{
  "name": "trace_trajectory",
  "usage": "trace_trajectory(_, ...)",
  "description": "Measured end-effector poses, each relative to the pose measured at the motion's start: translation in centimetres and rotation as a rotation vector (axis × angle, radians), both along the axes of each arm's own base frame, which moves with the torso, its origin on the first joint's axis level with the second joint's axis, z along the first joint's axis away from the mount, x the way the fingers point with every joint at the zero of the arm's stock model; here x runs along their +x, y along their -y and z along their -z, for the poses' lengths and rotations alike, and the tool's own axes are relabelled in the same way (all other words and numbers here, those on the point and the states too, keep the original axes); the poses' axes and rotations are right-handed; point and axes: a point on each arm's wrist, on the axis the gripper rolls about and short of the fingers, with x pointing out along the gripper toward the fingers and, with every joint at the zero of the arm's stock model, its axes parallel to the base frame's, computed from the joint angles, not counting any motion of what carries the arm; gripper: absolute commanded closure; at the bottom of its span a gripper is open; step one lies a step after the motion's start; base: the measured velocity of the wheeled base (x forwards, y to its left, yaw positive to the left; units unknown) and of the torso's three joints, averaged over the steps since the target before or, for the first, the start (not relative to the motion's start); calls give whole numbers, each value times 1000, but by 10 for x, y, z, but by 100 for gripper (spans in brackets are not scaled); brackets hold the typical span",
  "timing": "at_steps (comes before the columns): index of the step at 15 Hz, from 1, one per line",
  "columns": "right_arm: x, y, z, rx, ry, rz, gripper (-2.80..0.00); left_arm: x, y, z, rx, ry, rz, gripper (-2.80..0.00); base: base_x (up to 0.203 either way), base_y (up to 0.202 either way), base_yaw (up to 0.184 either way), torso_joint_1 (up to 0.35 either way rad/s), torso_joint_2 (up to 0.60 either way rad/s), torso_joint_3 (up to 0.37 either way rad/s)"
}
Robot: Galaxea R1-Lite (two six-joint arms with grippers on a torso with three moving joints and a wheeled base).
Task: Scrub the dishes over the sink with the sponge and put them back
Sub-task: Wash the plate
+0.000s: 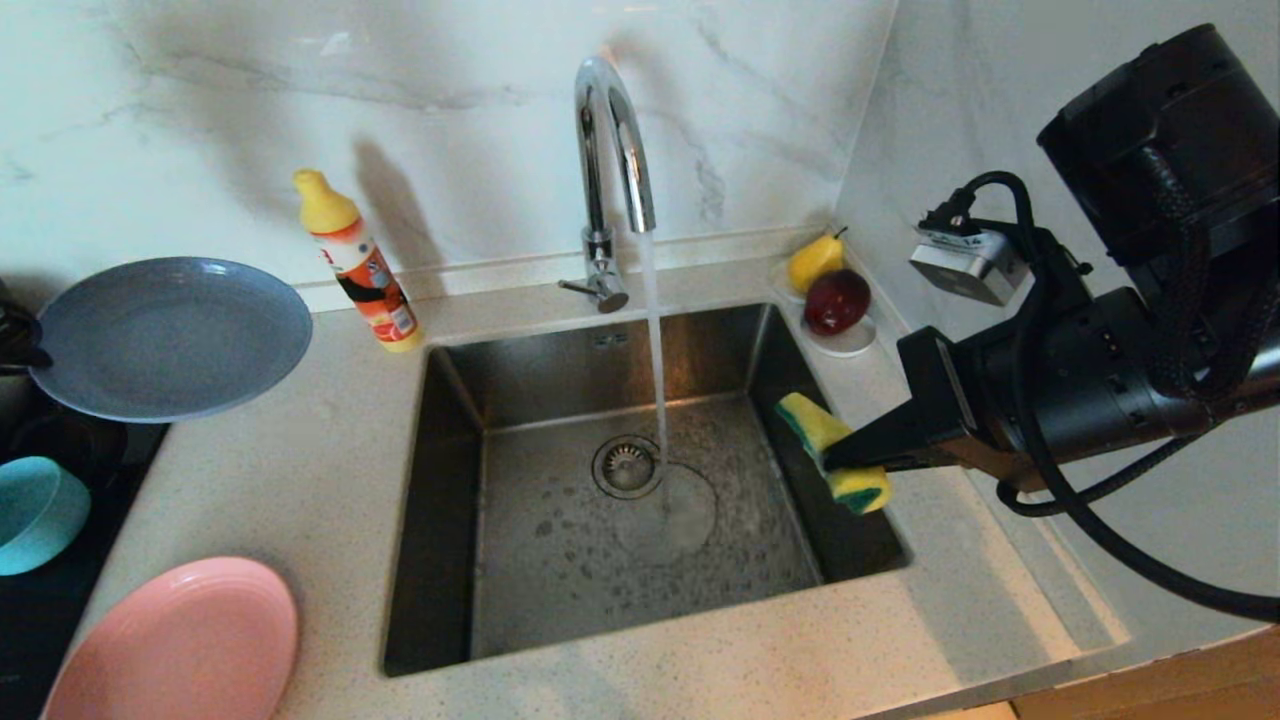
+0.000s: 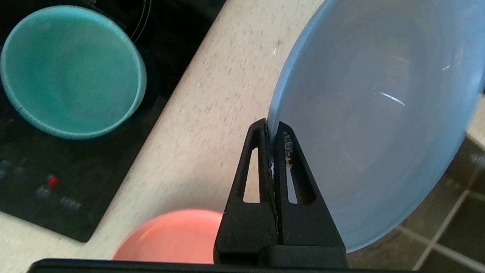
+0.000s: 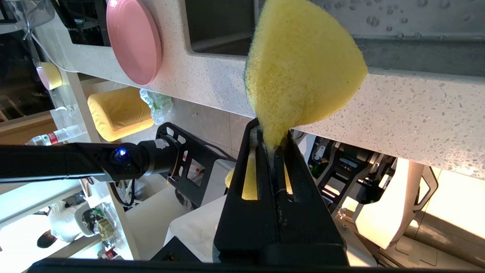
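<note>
The left gripper [image 2: 272,127] has its jaws clenched on a thin slice of the rim of the round matte light-blue plate [image 1: 170,338], which hangs in the air to the left of the rectangular brushed stainless steel sink [image 1: 455,440], not yet over it. So narrow a bite could let the plate pivot or slip once scrubbing presses on it. The right gripper [image 1: 835,460] pinches the soft yellow sponge with its green scouring layer [image 1: 835,452] at the sink's right edge; squeezed nearly flat, the sponge may twist out. Water runs from the curved chrome tap [image 1: 612,160] behind the sink; a wet rim would worsen the hold. The round pink plate [image 1: 180,645] and teal-blue bowl [image 1: 35,512] wait left of the sink.
</note>
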Motion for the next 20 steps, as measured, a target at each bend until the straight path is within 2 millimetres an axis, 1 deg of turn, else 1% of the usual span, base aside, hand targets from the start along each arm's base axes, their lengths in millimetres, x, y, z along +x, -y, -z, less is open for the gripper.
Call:
trace_trajectory(4, 1, -1, 0, 0, -1, -1, 0, -24, 16, 0, 41, -30, 47, 0, 0, 0, 0, 0, 0, 0)
trace_trajectory(9, 1, -1, 1, -2, -3, -1, 0, -47, 32, 8, 104, -76, 121, 0, 0, 0, 0, 0, 0, 0)
trace_trajectory(12, 1, -1, 2, -4, -8, 1, 0, -59, 46, 13, 96, -64, 231, 0, 0, 0, 0, 0, 0, 0)
trace_trajectory(15, 1, -1, 2, -5, -10, 1, 0, -57, 68, 17, 87, -47, 349, 0, 0, 0, 0, 0, 0, 0)
trace_trajectory(20, 3, -2, 4, -9, -14, -1, 0, -43, 112, 22, 83, -53, 551, 0, 0, 0, 0, 0, 0, 0)
